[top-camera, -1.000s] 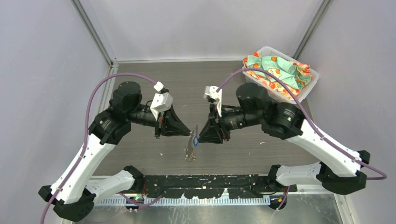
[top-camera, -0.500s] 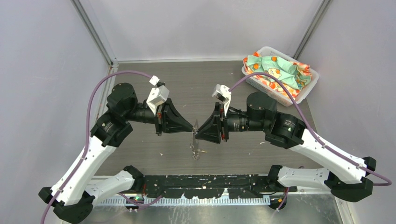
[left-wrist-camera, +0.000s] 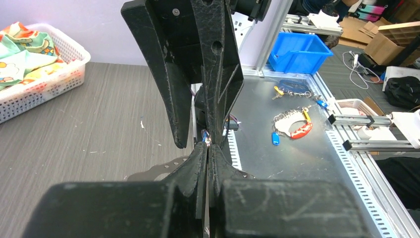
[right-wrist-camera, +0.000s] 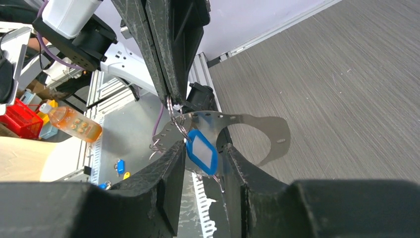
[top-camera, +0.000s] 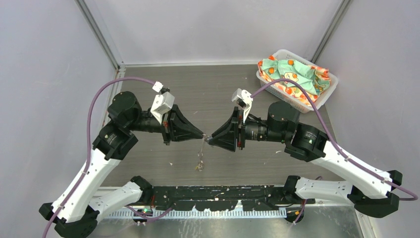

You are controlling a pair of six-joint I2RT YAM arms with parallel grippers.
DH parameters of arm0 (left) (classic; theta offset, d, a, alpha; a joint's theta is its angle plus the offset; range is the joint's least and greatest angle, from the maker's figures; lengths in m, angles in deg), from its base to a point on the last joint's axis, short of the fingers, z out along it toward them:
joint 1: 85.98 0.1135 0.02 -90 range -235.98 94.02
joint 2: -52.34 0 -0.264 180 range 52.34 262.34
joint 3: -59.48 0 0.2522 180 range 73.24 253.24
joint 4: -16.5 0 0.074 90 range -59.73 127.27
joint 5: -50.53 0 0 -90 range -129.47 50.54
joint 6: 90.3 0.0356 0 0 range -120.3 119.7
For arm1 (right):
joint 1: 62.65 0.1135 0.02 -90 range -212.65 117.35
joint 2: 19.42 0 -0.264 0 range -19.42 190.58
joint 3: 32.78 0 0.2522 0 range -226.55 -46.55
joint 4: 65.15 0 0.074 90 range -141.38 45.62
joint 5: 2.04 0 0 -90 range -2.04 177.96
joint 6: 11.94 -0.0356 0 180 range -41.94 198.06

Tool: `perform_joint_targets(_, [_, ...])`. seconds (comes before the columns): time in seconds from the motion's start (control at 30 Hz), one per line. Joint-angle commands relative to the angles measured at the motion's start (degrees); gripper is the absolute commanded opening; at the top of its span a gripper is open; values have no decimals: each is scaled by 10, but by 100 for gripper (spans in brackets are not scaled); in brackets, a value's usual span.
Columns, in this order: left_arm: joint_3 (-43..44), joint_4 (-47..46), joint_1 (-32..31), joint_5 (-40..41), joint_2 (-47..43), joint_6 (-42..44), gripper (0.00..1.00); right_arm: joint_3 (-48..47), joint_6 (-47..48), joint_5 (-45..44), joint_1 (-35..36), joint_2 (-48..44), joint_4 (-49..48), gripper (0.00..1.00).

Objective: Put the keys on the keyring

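Note:
In the top view my left gripper [top-camera: 203, 136] and right gripper [top-camera: 211, 139] meet tip to tip above the table's middle. The keyring [top-camera: 200, 154] hangs below them as a thin grey loop. The left gripper [left-wrist-camera: 207, 148] is shut on the keyring's top [right-wrist-camera: 172, 110]. A blue-headed key [right-wrist-camera: 201, 151] with a white label dangles from that ring between the right gripper's fingers. The right gripper [right-wrist-camera: 204, 148] is open, with a gap on the key's right side. The yellow-orange key cannot be made out.
A white basket [top-camera: 285, 51] of patterned cloth stands at the back right, also in the left wrist view [left-wrist-camera: 59, 64]. The arms' black base rail [top-camera: 218, 191] runs along the near edge. Spare key bunches [left-wrist-camera: 292, 124] lie on the metal bench beyond the table.
Both grippers swung level and met tip to tip, a little further back. The right jaws have widened around the blue key. The loop now hangs narrower from the left gripper.

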Motion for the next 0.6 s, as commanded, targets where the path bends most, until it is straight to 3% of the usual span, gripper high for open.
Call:
perform_joint_targets(0.0, [0, -40, -2, 13, -10, -8, 0, -5, -5, -7, 0, 4, -37, 38])
perform_joint_targets(0.3, [-2, -40, -2, 43, -16, 0, 0, 2, -6, 3, 0, -1, -31, 9])
perform_joint_targets(0.57, [-9, -53, -2, 72, -22, 3, 0, 21, -21, 1, 0, -16, -32, 4])
